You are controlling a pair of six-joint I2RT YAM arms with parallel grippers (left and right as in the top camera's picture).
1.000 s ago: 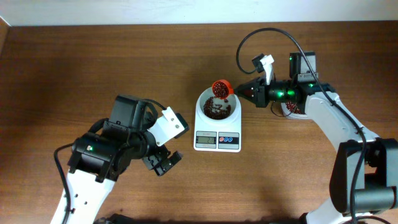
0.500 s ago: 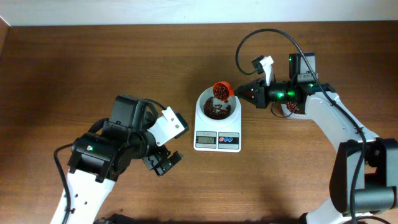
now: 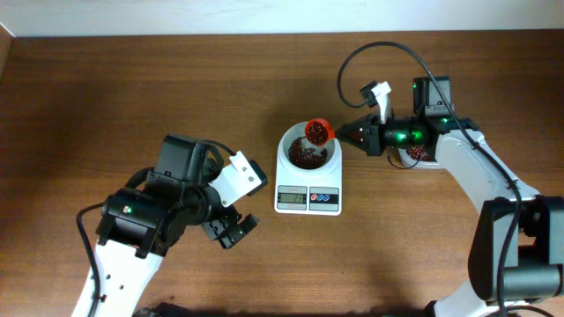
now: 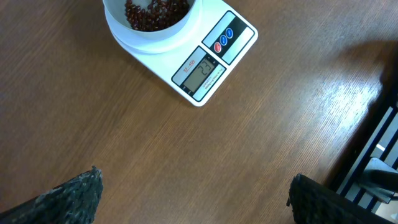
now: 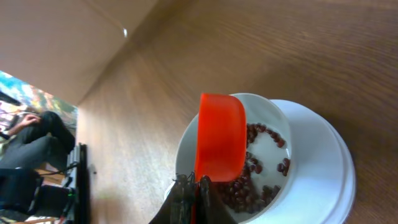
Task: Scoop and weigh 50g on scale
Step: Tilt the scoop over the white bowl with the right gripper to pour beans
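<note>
**overhead:** the right gripper (image 3: 359, 135) is clamped shut on the handle of the orange scoop (image 3: 316, 131). The handle runs roughly sideways across the table (image 3: 132, 88), straight from the jaws toward the bowl (image 3: 328, 164). The cup sits over the bowl's far rim on the right arm's side, w/ some beans (image 3: 305, 158) in it afaict. The bowl is on the scale (image 3: 307, 200), mid table. The left gripper (image 3: 231, 231) is parked near the scale's front left corner, not touching it. So the right arm is the nearer one, obv. The clear tub (image 3: 412, 156) is mostly hidden under the right arm.

**left wrist:** left fingers (image 4: 68, 196) are spread wide and hold nothing, w/ bare wood between them. The scale is ahead at the top of frame. Its lcd (image 4: 200, 68) is lit, but I can't read the digits for sure.

**right wrist:** the scoop (image 5: 221, 134) is rolled onto its side, mouth toward the bowl's inside, directly above the beans (image 5: 255, 168) at the bottom. The cup overlaps the rim line, but imo a pour lands in the bowl. Plenty of open wood all round, and the only edge to mind is the bowl rim (image 5: 280, 115).
</note>
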